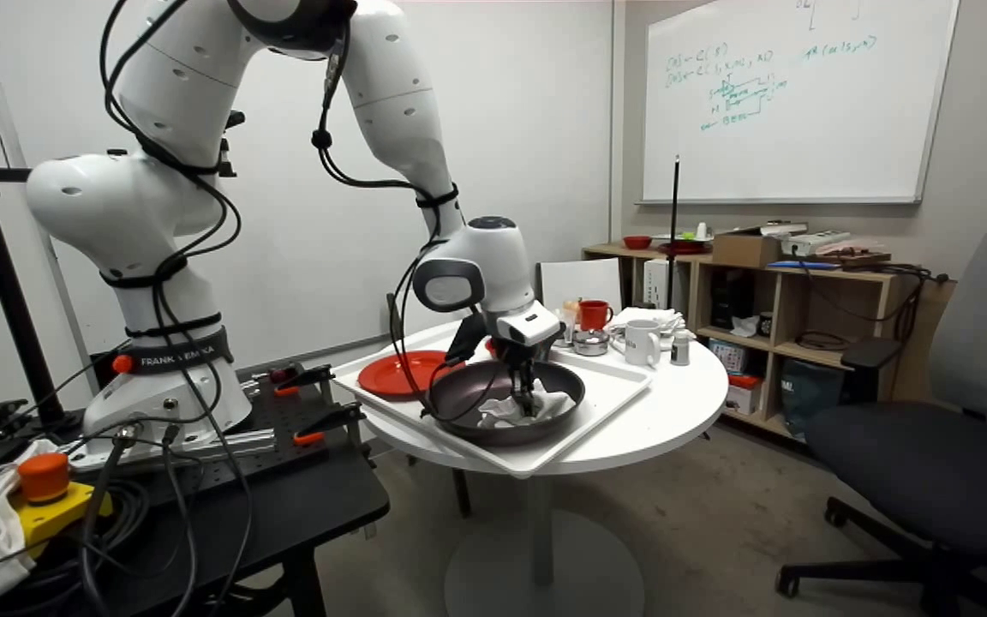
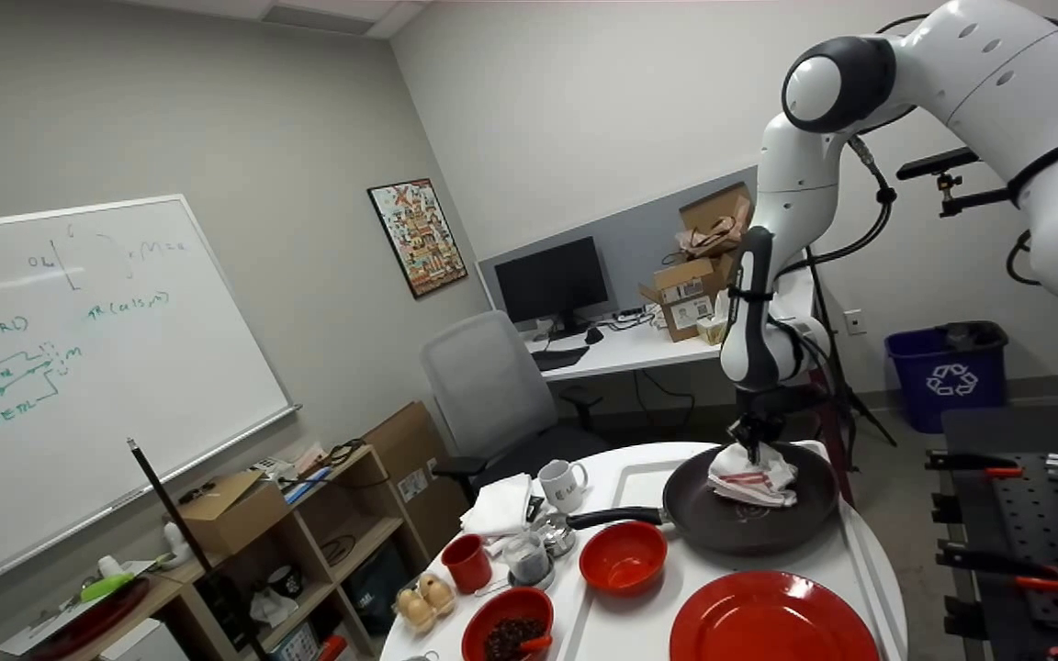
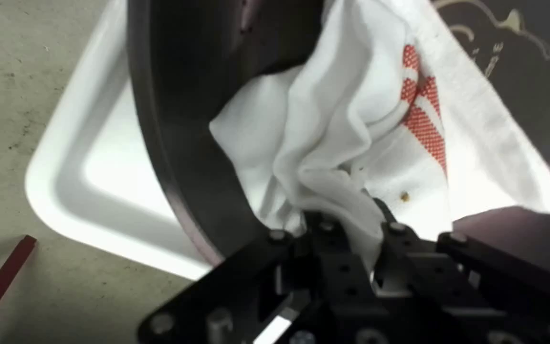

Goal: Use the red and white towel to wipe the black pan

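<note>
Pinching a fold of the white cloth towel with red stripes (image 3: 322, 114), the black two-finger gripper (image 3: 356, 224) stands narrow, fingertips (image 3: 327, 229) partly buried in cloth. Towel sits inside the large round black pan (image 2: 722, 531), underside hidden. Wrist view crops the pan; gripper blurry. Round red plate (image 2: 772, 629) cut off at bottom in an exterior view. Pan on white rimmed tray (image 1: 609, 390), on round white table (image 1: 686, 386). Behind: grey mesh office chair (image 2: 483, 376), light-wood shelf unit (image 2: 354, 505), whiteboard (image 1: 853, 137) with green scrawl (image 1: 746, 90), hard to read.
</note>
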`<action>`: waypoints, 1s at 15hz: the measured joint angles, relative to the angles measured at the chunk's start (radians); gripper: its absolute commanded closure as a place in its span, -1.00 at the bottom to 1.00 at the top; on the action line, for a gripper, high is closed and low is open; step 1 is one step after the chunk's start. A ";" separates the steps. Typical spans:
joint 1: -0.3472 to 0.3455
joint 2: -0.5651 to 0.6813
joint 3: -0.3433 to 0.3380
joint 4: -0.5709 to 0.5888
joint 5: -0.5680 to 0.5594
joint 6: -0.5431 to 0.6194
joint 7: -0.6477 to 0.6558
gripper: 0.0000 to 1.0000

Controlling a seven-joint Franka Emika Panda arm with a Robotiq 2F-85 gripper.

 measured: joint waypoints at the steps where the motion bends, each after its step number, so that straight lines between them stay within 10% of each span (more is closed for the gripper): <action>1: -0.009 0.021 0.001 0.018 0.005 0.038 0.000 0.93; 15: -0.039 0.144 0.061 0.023 -0.169 0.319 0.000 0.93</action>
